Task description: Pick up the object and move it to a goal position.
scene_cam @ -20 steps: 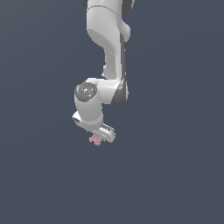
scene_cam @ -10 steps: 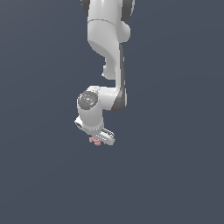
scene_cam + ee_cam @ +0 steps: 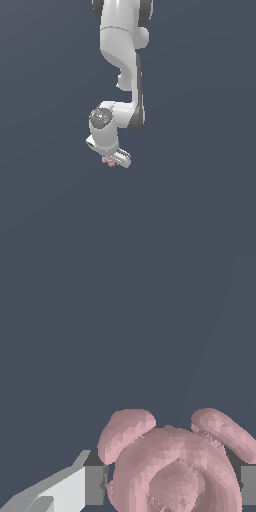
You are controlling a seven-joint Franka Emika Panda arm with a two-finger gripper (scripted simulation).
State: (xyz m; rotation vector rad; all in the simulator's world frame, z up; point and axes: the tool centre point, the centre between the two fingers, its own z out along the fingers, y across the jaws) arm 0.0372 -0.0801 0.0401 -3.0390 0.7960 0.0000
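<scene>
One small pink object sits between the gripper's pads, which press it from both sides in the wrist view, so the hand looks closed on it. In the exterior view the object peeks out at about 7 o'clock of the white gripper. Compared with a second ago, the hand has barely moved, shifting only slightly downward in the exterior view; the grasp appears done and the carry to the goal not yet under way. No goal marker is visible, so how far remains cannot be told.
</scene>
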